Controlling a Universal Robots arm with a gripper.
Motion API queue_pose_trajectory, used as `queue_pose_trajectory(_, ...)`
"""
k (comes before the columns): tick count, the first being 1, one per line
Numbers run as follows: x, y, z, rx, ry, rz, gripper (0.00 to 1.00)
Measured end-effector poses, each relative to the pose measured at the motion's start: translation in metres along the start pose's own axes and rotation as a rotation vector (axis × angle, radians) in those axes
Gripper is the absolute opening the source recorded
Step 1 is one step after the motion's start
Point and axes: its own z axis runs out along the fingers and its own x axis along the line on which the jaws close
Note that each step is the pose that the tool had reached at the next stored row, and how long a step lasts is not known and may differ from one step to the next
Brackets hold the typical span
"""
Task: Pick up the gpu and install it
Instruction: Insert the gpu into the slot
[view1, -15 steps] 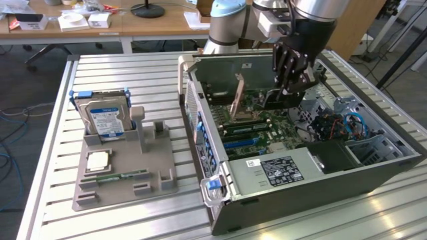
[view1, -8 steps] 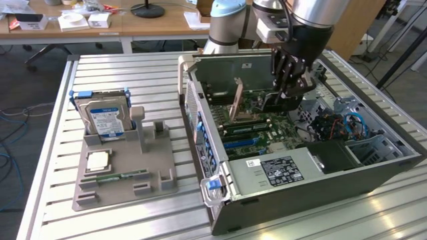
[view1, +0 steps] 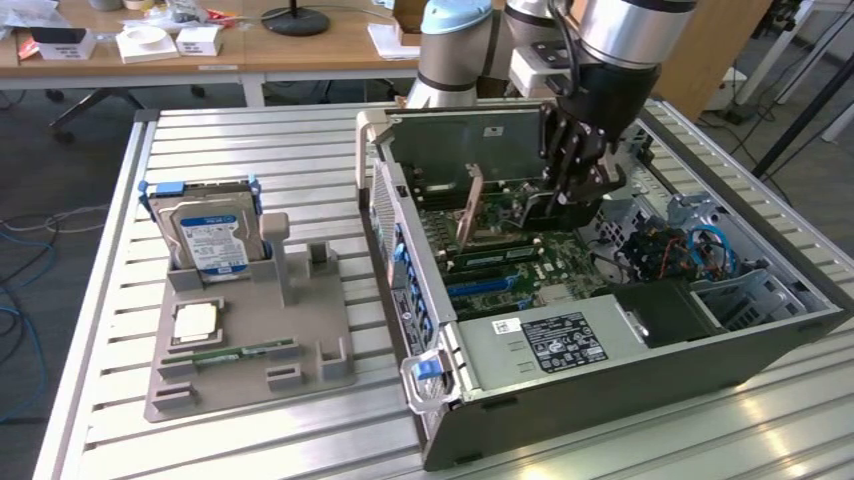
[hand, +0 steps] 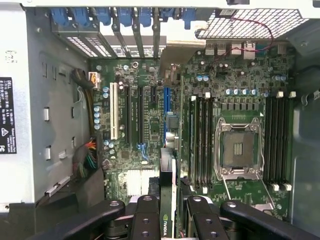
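Inside the open computer case (view1: 534, 400) on the slatted metal table (view1: 240, 150), the gripper (view1: 571, 200) hangs, fingers (hand: 145, 220) clamping the gpu (hand: 168, 200). Wooden desks (view1: 334, 45) stand behind.

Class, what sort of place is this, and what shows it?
Likely a robotics lab or workshop: a silver robot arm reaching into an open black desktop computer case, on a slatted aluminium workbench, with wooden desks behind.

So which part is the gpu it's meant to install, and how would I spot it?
Look inside the open computer case, above the green motherboard. The black gripper reaches in there, and the gpu is the thin dark card clamped on edge in it. Unlike the hard drive and memory stick on the grey tray outside, it bears a small green logo.
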Motion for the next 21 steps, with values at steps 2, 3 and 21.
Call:
queue_pose_trajectory(2, 0.000, 0.0001, 0.0027, -0.0006, 0.0003, 0.000, 0.26)
queue_pose_trajectory(3, 0.000, 0.0002, 0.0041, -0.0009, 0.0003, 0.000, 0.26)
queue_pose_trajectory(21, 0.000, 0.0007, 0.0180, -0.0014, 0.0003, 0.000, 0.26)
